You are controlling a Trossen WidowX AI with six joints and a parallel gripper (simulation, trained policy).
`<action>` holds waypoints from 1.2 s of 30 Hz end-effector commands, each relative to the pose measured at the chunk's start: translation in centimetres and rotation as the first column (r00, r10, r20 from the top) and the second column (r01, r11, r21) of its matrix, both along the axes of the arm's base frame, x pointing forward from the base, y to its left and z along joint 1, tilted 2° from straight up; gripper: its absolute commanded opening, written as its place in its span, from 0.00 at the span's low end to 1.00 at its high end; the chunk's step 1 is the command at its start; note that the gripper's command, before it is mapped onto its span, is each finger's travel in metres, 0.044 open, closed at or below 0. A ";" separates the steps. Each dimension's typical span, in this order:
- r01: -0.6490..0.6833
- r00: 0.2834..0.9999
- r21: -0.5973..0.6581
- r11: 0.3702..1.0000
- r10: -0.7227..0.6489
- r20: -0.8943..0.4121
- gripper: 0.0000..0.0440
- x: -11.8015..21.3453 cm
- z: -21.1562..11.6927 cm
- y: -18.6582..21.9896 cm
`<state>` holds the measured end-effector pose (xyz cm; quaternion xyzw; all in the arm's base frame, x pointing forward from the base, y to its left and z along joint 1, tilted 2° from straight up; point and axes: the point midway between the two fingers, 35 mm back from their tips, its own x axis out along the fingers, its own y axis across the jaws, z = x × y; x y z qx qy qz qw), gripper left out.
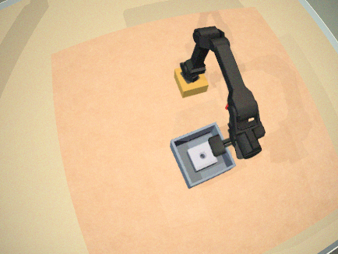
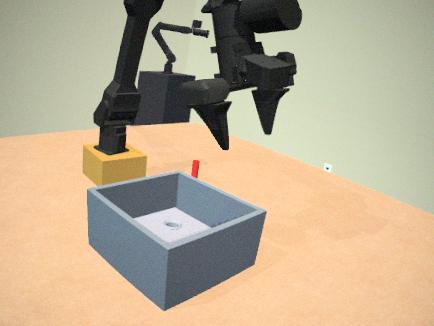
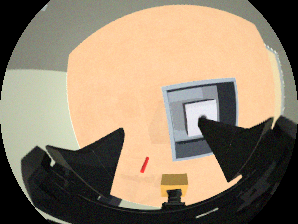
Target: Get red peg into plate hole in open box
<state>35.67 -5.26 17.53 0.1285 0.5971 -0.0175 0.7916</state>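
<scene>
The red peg stands upright on the table outside the box, near the yellow base block; in the top view only a bit of it shows beside the arm. The grey-blue open box holds the white plate at its bottom. The plate's round hole looks empty. My gripper is wide open and empty, high above the table. One finger overlaps the box's right side in the top view.
The arm stands on a yellow base block. The box's raised walls surround the plate. A dark pedestal with another small arm stands in the background of the exterior view.
</scene>
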 end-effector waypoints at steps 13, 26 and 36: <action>0.315 0.878 -0.111 0.943 -0.334 -0.343 1.00 -8.4 -1.5 8.8; 0.432 0.735 -0.339 0.836 -0.544 -0.404 1.00 -14.5 -4.2 12.9; 0.450 0.717 -0.424 0.786 -0.601 -0.353 1.00 -16.3 -7.7 14.2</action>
